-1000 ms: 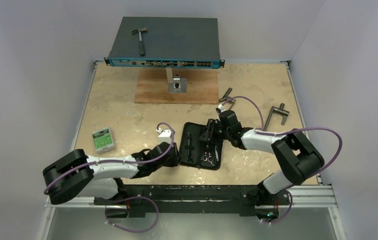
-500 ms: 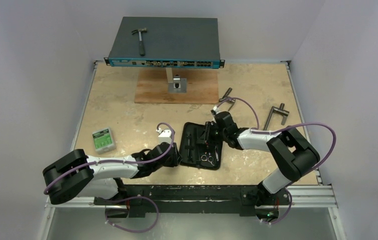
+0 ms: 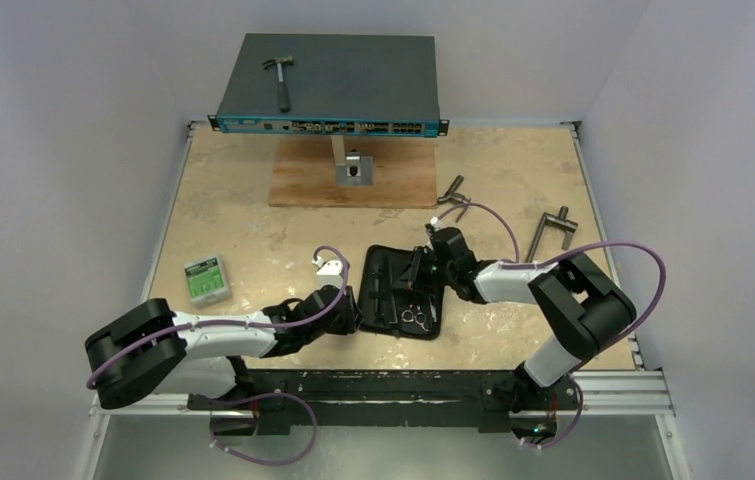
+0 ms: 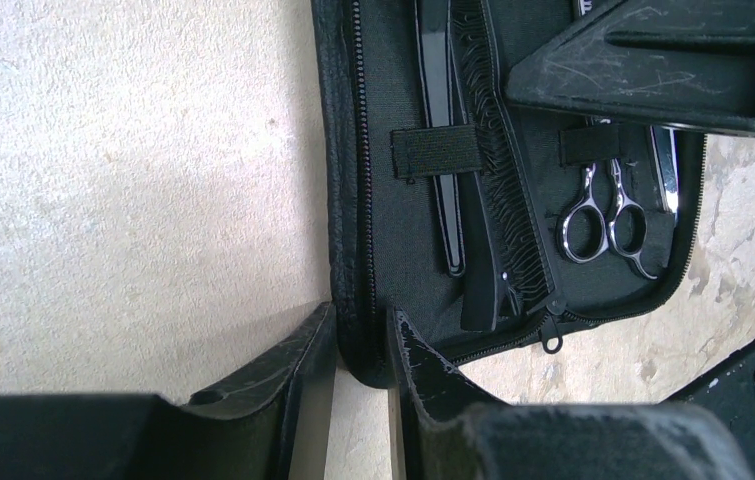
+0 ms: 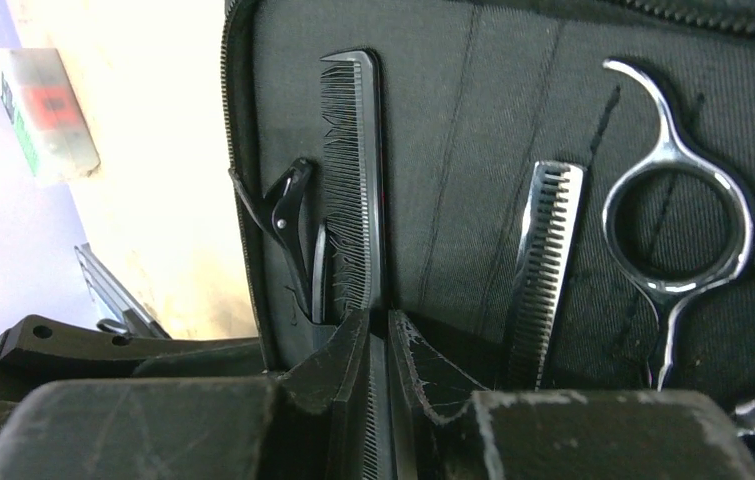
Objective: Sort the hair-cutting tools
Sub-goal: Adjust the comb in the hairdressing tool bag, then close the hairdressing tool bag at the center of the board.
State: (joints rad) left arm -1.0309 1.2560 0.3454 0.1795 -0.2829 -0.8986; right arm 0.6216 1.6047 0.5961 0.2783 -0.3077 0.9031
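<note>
- Right gripper (image 5: 377, 335) is closing in over the black comb's middle, probably to seat it in the case (image 5: 473, 150).
- Left gripper (image 4: 361, 345) is pinching the case's near corner, steadying it.

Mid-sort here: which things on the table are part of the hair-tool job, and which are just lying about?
Job: comb, hair clip, scissors, toothed shears, open zip case.
Lying about: hammer, network switch, T-handled tools, green box, wooden board.
</note>
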